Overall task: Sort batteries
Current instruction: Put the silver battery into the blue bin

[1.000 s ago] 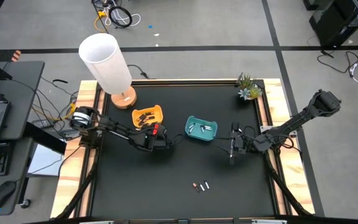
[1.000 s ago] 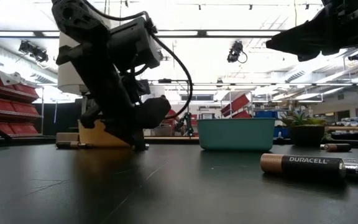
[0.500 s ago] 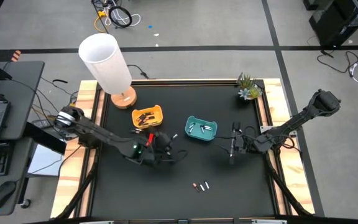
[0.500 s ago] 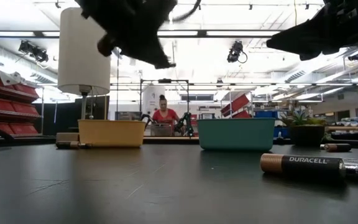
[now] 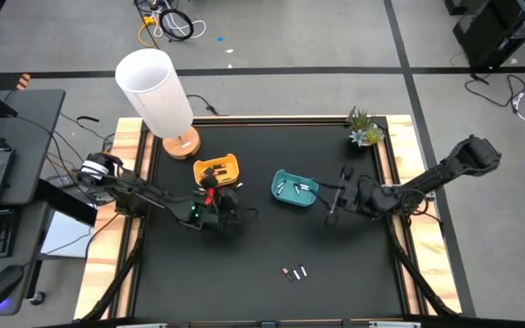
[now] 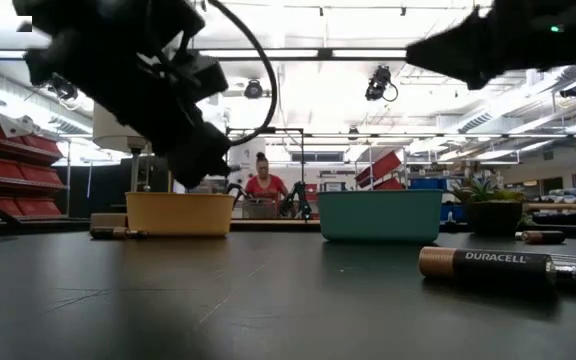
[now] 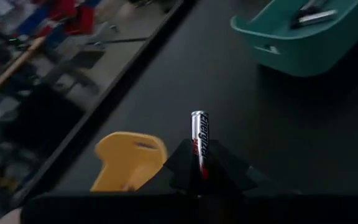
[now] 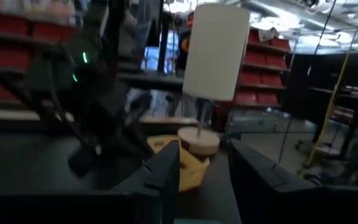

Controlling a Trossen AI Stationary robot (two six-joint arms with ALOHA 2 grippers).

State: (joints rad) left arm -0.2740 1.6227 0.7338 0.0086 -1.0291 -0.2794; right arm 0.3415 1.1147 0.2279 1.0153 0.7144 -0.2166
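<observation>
Silver with red and black print, one Energizer battery point(image 7: 199, 144) stands clamped between the fingers of the left hand point(image 7: 199, 177); you see its upper length projecting past the fingertips in the left wrist view. In the high view, that left hand point(image 5: 215, 202) sits just beside the yellow tray point(image 5: 217, 170), on the side toward the front edge, above the black surface point(image 5: 272, 246).

The yellow tray holds several dark batteries point(image 5: 211, 172). The teal tray point(image 5: 295, 189), near the middle of the surface, holds pale silver batteries point(image 5: 297, 188). Three more loose batteries point(image 5: 293, 272) lie together on the surface toward the front edge, well apart from both trays. In the low view, a Duracell battery point(image 6: 486, 264) with a copper end lies on its side close to the camera.

The right hand point(image 5: 334, 202) hangs just beside the teal tray, on its right. Its fingers point(image 8: 166, 174) stand partly apart and you can see nothing between them.

A white lamp point(image 5: 159, 96) stands at the rear left corner and a small plant point(image 5: 364, 127) at the rear right. A person point(image 6: 262, 184) shows in the room beyond.
</observation>
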